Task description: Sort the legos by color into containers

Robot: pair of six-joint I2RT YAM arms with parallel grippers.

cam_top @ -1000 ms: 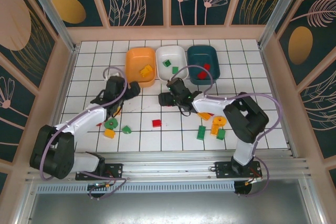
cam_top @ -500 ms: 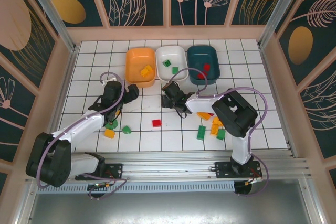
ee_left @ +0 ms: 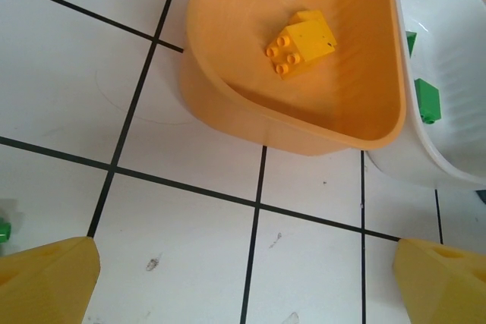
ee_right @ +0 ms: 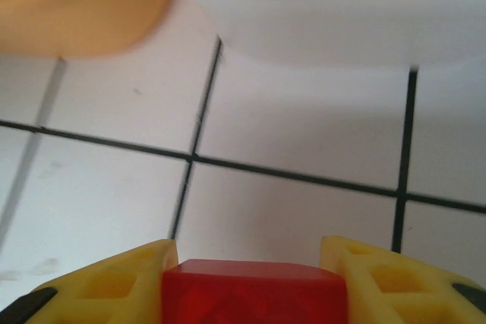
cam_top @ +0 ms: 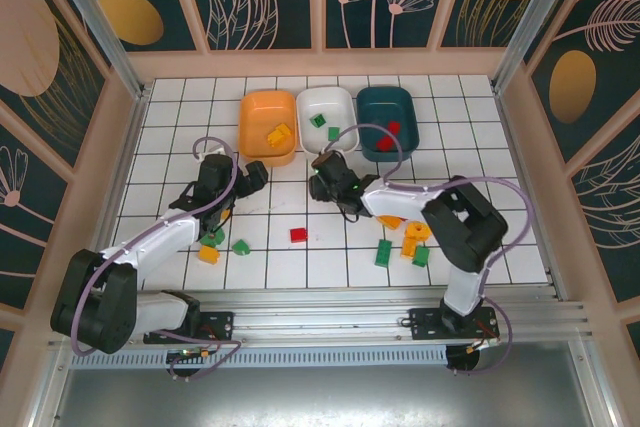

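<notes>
Right wrist: right claw (ee_right: 249, 258), clenched on red lego (ee_right: 254, 294), has neared white tub (ee_right: 319, 13).

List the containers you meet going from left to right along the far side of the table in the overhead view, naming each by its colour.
orange tub → white tub → dark teal tub

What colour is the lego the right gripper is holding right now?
Red. The right gripper is shut on the lego; clearest in the right wrist view.
</notes>
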